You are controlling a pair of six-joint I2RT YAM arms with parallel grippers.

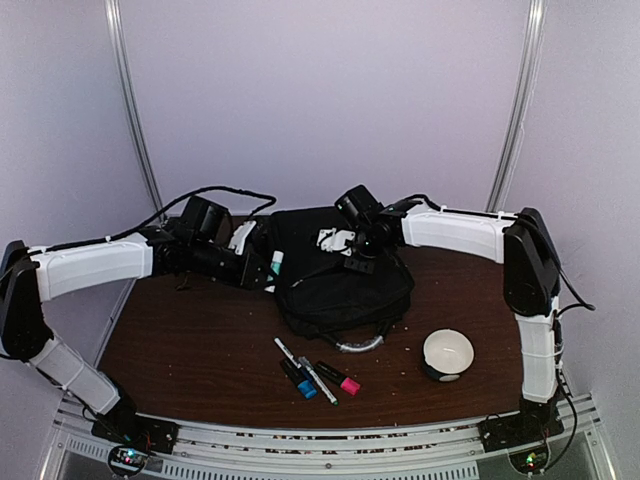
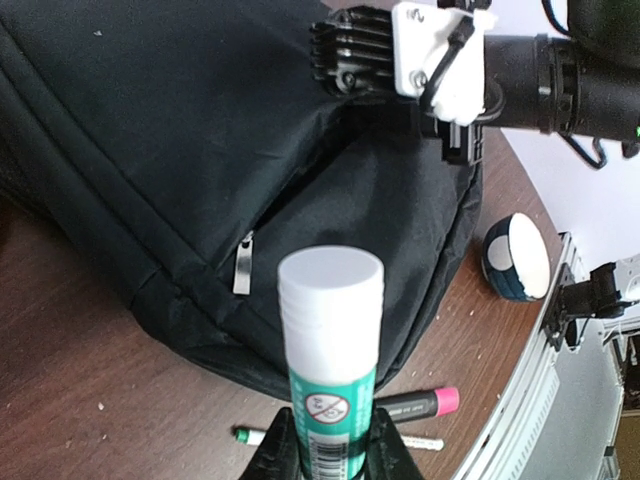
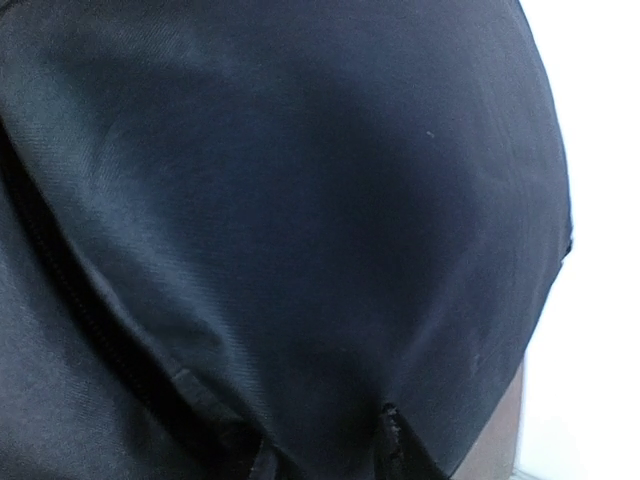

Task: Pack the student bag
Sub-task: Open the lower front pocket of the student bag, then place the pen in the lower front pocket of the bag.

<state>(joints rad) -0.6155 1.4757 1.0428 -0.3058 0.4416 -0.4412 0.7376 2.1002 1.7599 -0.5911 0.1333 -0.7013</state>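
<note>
While left gripper (image 2: 330, 452) clamps cylindrical glue stick (image 2: 330, 340), soft matte-black student bag (image 2: 200, 150).

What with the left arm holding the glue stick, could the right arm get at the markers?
Probably yes. The markers lie on the table in front of the bag, nothing over them; the right arm, jaws on the bag, must first lift off.
</note>
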